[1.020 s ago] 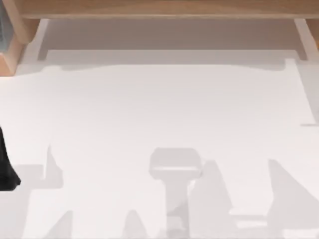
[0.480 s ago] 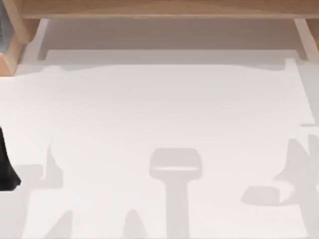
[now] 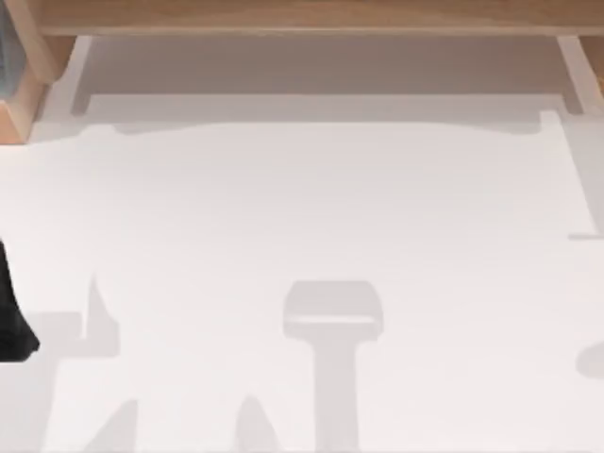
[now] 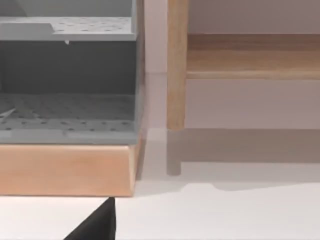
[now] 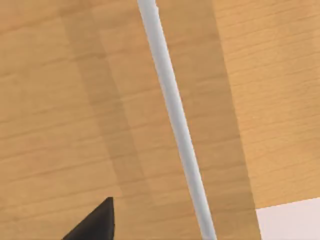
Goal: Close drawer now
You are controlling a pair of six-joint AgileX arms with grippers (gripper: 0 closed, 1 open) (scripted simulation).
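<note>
Now the shadow that lay at the top view's lower right has slid almost off the white bench (image 3: 302, 208), so the right arm has likely swung toward the drawer's wooden front (image 5: 75, 100), close before its tool (image 5: 95, 222). Tool opening: cannot tell.

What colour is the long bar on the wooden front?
Pale silver-grey bar, clearest in the right wrist view.
</note>
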